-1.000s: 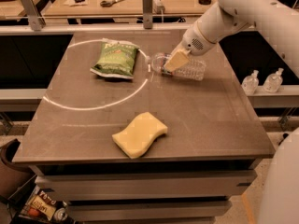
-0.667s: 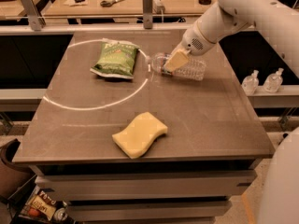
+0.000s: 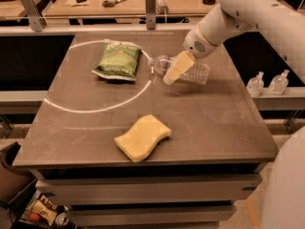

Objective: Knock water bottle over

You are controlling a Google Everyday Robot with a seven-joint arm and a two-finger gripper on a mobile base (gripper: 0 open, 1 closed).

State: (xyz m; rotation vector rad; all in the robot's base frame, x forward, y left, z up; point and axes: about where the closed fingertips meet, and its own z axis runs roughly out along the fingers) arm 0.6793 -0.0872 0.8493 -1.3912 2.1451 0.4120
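The water bottle (image 3: 193,73) is clear ribbed plastic and lies on its side on the grey table (image 3: 214,123), its cap end pointing left toward the green snack bag (image 3: 117,60). My gripper (image 3: 177,68) hangs from the white arm coming in from the upper right. It sits directly over the bottle's middle, with its pale finger across the front of the bottle and hiding the cap.
A yellow sponge (image 3: 142,137) lies near the table's front edge. A white circle line (image 3: 95,108) is marked on the left half of the table. Two small pump bottles (image 3: 267,84) stand on a ledge to the right. A wooden bench with tools is behind.
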